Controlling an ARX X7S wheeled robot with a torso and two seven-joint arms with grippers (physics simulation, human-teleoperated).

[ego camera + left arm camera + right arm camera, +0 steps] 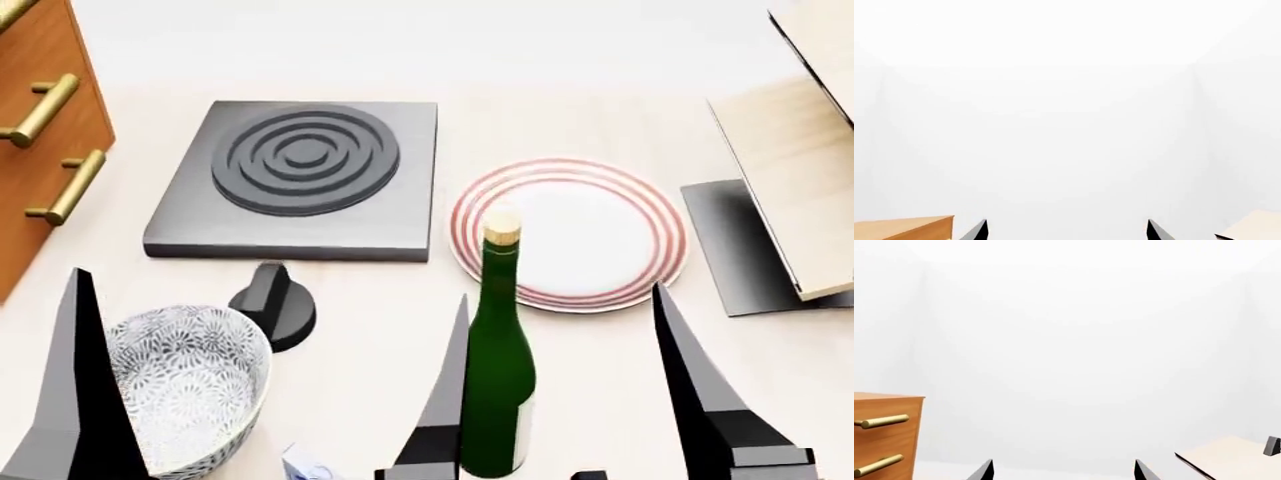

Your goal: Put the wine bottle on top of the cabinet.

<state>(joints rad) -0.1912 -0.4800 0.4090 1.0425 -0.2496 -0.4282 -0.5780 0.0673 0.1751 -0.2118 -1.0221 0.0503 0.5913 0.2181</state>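
Observation:
The wine bottle (498, 380), dark green with a tan cork, stands upright on the pale table at the near middle of the head view. My right gripper (561, 295) is open. In the head view the bottle shows between its two dark fingers, close to the left finger (447, 410), but it does not show in the right wrist view (1062, 471). My left gripper (1066, 230) is open and empty, and one finger (80, 390) shows beside the bowl. The reddish-brown cabinet (40, 130) with brass handles stands at the far left and also shows in the right wrist view (884, 435).
A patterned bowl (187, 390) sits at the near left. A black hotplate (300, 175) and a black knob (274, 300) lie behind it. A red-ringed plate (587, 200) lies behind the bottle. A pale slanted rack (801, 150) stands at the right.

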